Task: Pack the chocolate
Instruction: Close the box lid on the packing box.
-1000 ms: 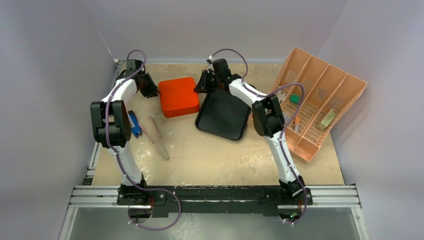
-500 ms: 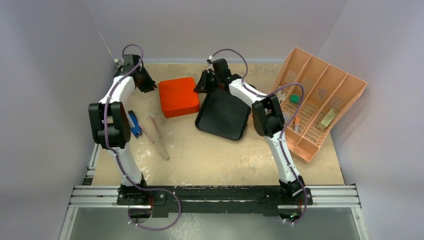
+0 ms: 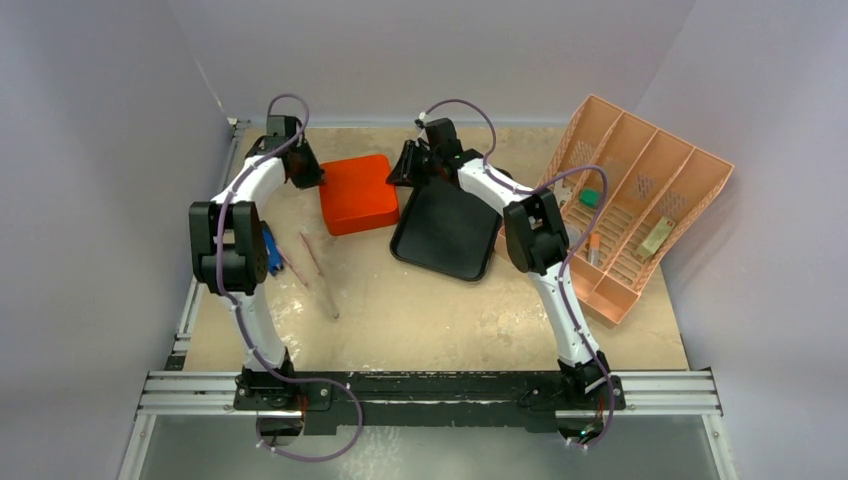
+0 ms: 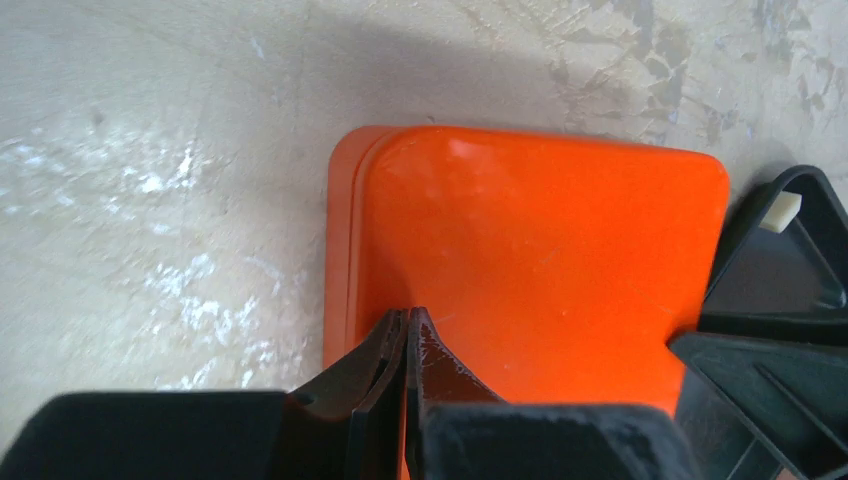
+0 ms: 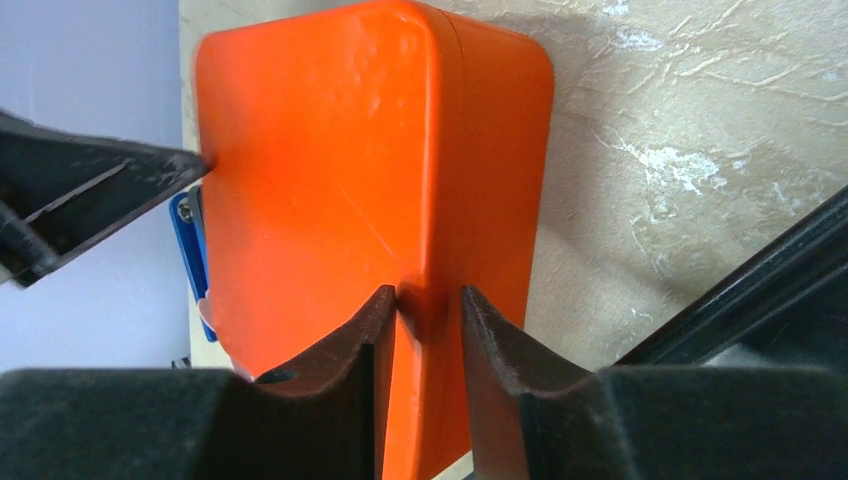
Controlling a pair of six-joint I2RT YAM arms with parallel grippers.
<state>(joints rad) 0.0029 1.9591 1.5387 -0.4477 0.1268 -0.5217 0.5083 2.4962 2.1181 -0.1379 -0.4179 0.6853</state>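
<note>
The orange box [image 3: 357, 192] lies closed on the table, its lid [image 4: 540, 250] filling the left wrist view. My left gripper [image 3: 308, 175] is shut with nothing in it, its tips [image 4: 408, 318] over the lid's left edge. My right gripper [image 3: 405, 168] is at the box's right side. Its jaws [image 5: 428, 295] straddle the box's edge [image 5: 430, 200], one finger on top and one on the side wall. One cream-white piece of chocolate [image 4: 780, 212] shows in a corner of the black tray [image 4: 770, 290]. Any other chocolate is hidden.
The black tray [image 3: 445, 230] lies right of the box, under the right arm. A peach slotted rack [image 3: 640, 200] with small items leans at the far right. A blue object [image 3: 268, 248] and thin sticks [image 3: 312, 262] lie by the left arm. Walls close in behind and left.
The left gripper has stayed at the box's left edge and has shut. The right arm has stayed at the box.
</note>
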